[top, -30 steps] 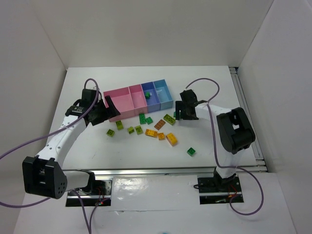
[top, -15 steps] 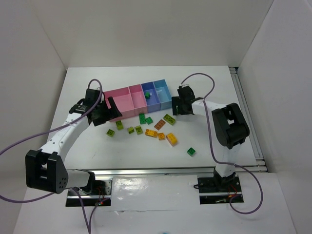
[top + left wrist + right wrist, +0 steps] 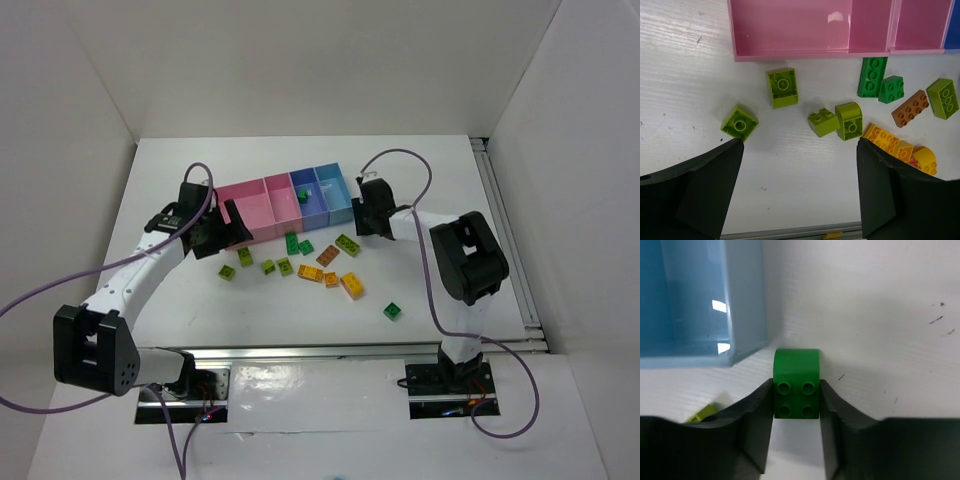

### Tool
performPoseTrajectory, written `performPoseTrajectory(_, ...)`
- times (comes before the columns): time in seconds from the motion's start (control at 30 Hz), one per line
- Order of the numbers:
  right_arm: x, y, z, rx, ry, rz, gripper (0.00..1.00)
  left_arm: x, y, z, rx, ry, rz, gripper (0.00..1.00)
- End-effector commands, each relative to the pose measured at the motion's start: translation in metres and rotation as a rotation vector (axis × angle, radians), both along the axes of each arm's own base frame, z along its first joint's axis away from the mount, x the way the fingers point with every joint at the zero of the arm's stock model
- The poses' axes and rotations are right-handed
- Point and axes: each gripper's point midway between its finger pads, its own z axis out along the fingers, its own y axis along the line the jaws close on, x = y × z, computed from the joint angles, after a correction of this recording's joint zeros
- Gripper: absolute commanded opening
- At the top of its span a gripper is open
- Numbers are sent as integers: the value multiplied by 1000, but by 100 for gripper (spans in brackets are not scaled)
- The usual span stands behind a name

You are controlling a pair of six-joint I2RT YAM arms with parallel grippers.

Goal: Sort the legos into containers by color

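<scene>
My right gripper (image 3: 796, 399) is shut on a small dark green lego (image 3: 796, 374) that rests on the table just off the corner of the light blue container (image 3: 745, 305). In the top view that gripper (image 3: 362, 222) sits right of the row of containers (image 3: 262, 232). The darker blue bin holds one green lego (image 3: 302, 192). My left gripper (image 3: 799, 147) hangs open over bare table, with lime legos (image 3: 782, 87) and a dark green one (image 3: 872, 76) ahead of it, below the pink bins (image 3: 790, 54). Yellow-orange legos (image 3: 352, 286) lie further right.
Several loose bricks lie scattered in front of the bins, and one dark green brick (image 3: 393, 311) sits alone nearer the right arm's base. A lime brick (image 3: 702, 414) peeks out by the right gripper's left finger. White walls surround the table.
The right gripper moved left toward the light blue bin and shut on the dark green lego. The left gripper shifted slightly toward the pink bins and stayed open.
</scene>
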Motion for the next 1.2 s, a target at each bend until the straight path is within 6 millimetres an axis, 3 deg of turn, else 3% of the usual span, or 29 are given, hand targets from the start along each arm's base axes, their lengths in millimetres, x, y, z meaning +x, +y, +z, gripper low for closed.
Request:
performPoseTrajectory(0.0, -12, 2, 18, 2, -16, -20, 38, 4, -5, 4, -17, -13, 10, 94)
performPoseTrajectory(0.1, -18, -5, 38, 18, -25, -88, 25, 4, -5, 4, -17, -13, 10, 94)
performPoseTrajectory(0.13, -20, 0, 58, 47, -58, -89, 25, 4, -5, 4, -17, -13, 10, 94)
performPoseTrajectory(0.2, -27, -4, 69, 78, -72, -124, 25, 7, -5, 4, -10, -13, 1, 93)
performPoseTrajectory(0.3, -35, 9, 103, 136, -136, -107, 25, 9, 1, 0, 20, -9, 23, 93)
performPoseTrajectory(0.4, -32, 39, 135, 173, -180, -61, 25, 3, 15, -6, 82, 30, 71, 93)
performPoseTrajectory(0.5, -17, 60, 137, 166, -177, -44, 25, -7, 27, -12, 137, 73, 111, 92)
performPoseTrajectory(0.53, -6, 72, 154, 182, -212, -26, 26, -6, 28, -15, 140, 83, 126, 92)
performPoseTrajectory(0.57, 1, 77, 141, 165, -186, -26, 26, -10, 32, -17, 161, 100, 134, 92)
performPoseTrajectory(0.6, 7, 85, 140, 167, -187, -17, 26, -12, 38, -21, 190, 116, 148, 92)
performPoseTrajectory(0.63, 17, 94, 155, 180, -207, -3, 27, -11, 45, -20, 229, 108, 160, 92)
performPoseTrajectory(0.67, 25, 99, 138, 162, -179, -3, 27, -16, 48, -25, 245, 137, 162, 90)
performPoseTrajectory(0.7, 35, 111, 153, 184, -211, 7, 27, -19, 49, -29, 257, 158, 151, 90)
performPoseTrajectory(0.73, 40, 118, 152, 194, -209, 18, 29, -18, 51, -26, 256, 158, 160, 90)
performPoseTrajectory(0.77, 45, 122, 136, 178, -183, 18, 29, -18, 53, -29, 267, 168, 163, 90)
performPoseTrajectory(0.83, 56, 133, 142, 199, -190, 34, 30, -20, 53, -33, 273, 189, 161, 90)
performPoseTrajectory(0.87, 60, 136, 127, 185, -168, 34, 32, -23, 55, -39, 286, 208, 163, 90)
performPoseTrajectory(0.93, 67, 140, 131, 184, -167, 34, 43, -30, 60, -52, 316, 250, 166, 89)
performPoseTrajectory(1.0, 65, 148, 130, 192, -163, 51, 64, -28, 62, -58, 328, 263, 169, 89)
performPoseTrajectory(1.07, 63, 154, 139, 196, -180, 68, 71, -27, 58, -66, 311, 293, 180, 89)
performPoseTrajectory(1.17, 59, 152, 156, 197, -218, 68, 71, -29, 55, -79, 296, 339, 204, 86)
